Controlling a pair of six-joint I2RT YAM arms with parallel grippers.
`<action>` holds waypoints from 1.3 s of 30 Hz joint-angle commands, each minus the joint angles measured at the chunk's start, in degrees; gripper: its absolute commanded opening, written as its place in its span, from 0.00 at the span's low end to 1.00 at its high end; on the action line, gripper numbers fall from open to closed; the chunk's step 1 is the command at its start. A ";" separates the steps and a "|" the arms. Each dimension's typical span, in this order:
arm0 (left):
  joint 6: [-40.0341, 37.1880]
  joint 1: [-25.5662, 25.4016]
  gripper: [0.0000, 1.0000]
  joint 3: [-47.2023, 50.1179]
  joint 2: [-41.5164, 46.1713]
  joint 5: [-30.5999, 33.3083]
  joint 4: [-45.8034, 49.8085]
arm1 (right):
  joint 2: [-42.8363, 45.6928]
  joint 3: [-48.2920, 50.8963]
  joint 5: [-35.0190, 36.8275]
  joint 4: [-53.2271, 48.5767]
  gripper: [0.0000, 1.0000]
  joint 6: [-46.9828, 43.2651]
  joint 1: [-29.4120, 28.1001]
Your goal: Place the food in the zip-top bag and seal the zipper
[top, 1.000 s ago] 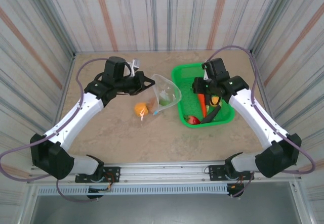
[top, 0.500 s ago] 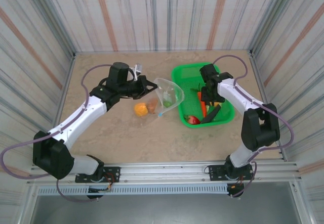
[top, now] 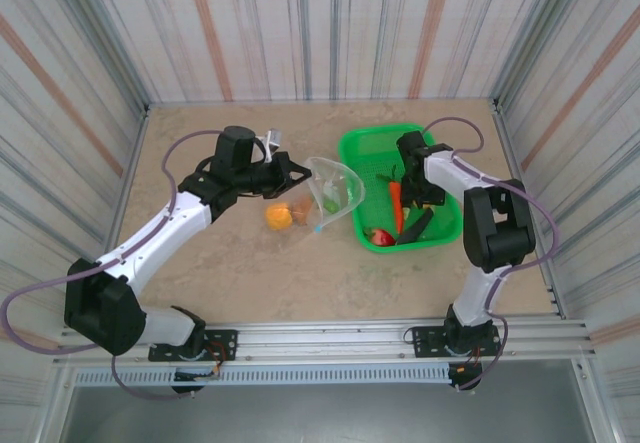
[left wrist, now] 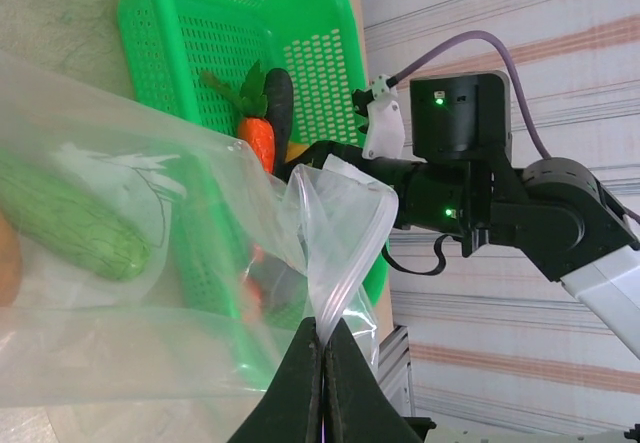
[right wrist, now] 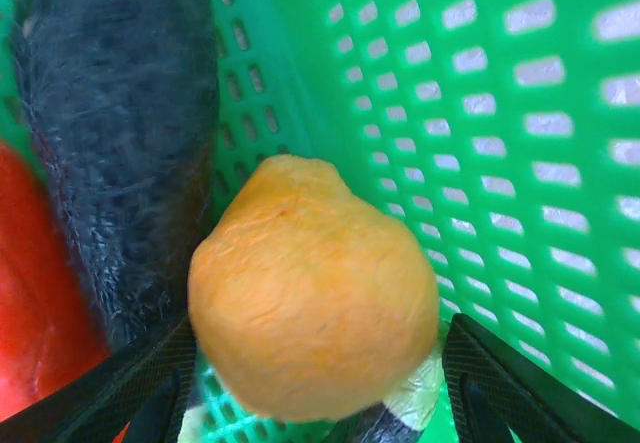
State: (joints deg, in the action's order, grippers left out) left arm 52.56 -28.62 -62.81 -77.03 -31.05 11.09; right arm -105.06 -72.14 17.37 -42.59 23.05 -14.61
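My left gripper is shut on the zipper at the mouth edge of the clear zip-top bag, holding the mouth up and open toward the basket. A green cucumber lies inside the bag. An orange and a brown potato sit inside it too. My right gripper is down in the green basket, open, with a finger on each side of a small yellow-orange fruit. The dark eggplant, the carrot and a red fruit also lie in the basket.
The basket's mesh wall rises close to the right of the yellow-orange fruit. Corrugated walls close in the table on three sides. Bare tabletop lies in front of the bag and basket.
The right arm has folded in over the basket and its gripper has come down around the yellow-orange fruit. The left gripper has barely moved, still holding the bag.
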 commanded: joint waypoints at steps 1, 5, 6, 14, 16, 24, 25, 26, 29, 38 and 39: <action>1.11 -0.16 0.00 1.54 0.71 -1.62 -2.73 | -2.81 -1.42 -1.91 1.17 0.64 -0.72 -0.05; 0.69 -0.13 0.00 1.46 0.53 -1.56 -2.36 | -2.15 -0.82 -1.53 2.57 0.56 -0.69 -0.07; 0.49 -0.18 0.00 1.41 0.57 -1.32 -2.22 | -1.80 -0.72 -1.43 2.76 0.55 -0.72 -0.02; 0.02 -0.11 0.00 0.41 0.16 -1.39 -1.00 | 3.86 -0.81 -0.71 2.25 0.50 -0.99 -0.15; 0.97 -0.05 0.00 0.28 0.31 -1.45 -1.20 | 6.50 -0.81 -0.71 2.24 0.50 -0.99 -0.48; 4.23 0.22 0.00 0.05 0.89 -2.01 -1.12 | 18.62 0.66 -6.46 3.88 0.50 -0.56 -2.60; 4.85 0.36 0.00 0.05 1.01 -2.00 -1.08 | 20.32 0.53 -7.74 3.51 0.50 -0.64 -3.14; 5.46 0.60 0.00 -0.04 1.01 -2.12 -0.94 | 22.22 0.59 -10.14 3.64 0.50 -1.00 -3.62; 6.60 0.76 0.00 -0.23 1.00 -2.73 -0.41 | 28.21 2.44 -16.49 6.68 0.50 -1.46 -5.62; 3.22 0.94 0.00 -5.75 1.13 -0.62 9.50 | 38.15 3.54 -33.62 12.01 0.50 2.18 -10.70; 1.98 0.94 0.00 -6.76 1.24 -0.16 11.34 | 38.14 3.44 -34.92 12.78 0.50 2.45 -11.72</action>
State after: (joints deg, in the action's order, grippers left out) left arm 57.58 -28.08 -66.22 -77.03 -32.56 16.53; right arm -67.09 -69.08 -10.20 -31.97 23.59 -24.47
